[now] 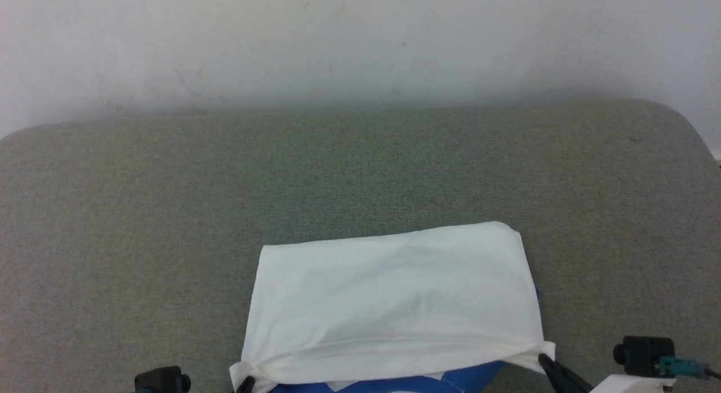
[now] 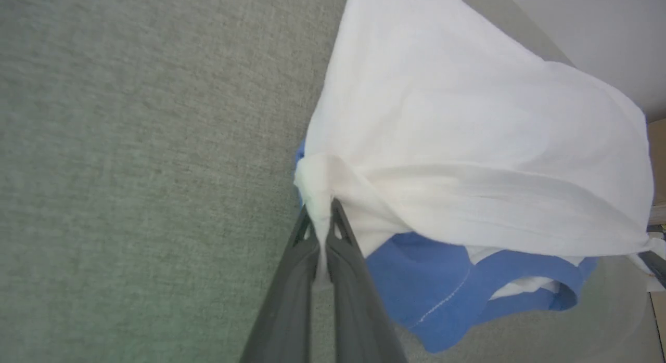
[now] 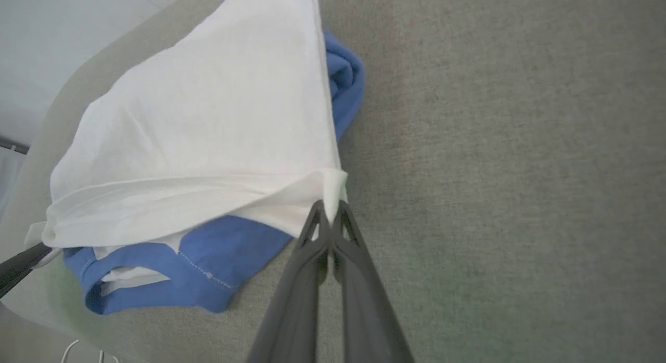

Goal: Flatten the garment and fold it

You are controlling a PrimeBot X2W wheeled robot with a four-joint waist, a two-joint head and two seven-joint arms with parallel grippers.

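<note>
Corners of the soft white, blue-sleeved shirt (image 1: pixel 394 291) sit clamped in left gripper (image 2: pixel 321 212) and right gripper (image 3: pixel 329 209); its long edge spans between them, body lying ahead of both.

One garment (image 1: pixel 394 303), two grippers (left gripper (image 2: pixel 323 209), right gripper (image 3: pixel 329 208)), one grey-green desk (image 1: pixel 360 168).

A desk (image 1: pixel 360 168) covered in grey-green fabric, far corners rounded, spans the middle and lower frame. A pale, scuffed wall (image 1: pixel 360 38) runs across the top. A thin white cable (image 3: pixel 78 350) loops at the right wrist view's lower left.
</note>
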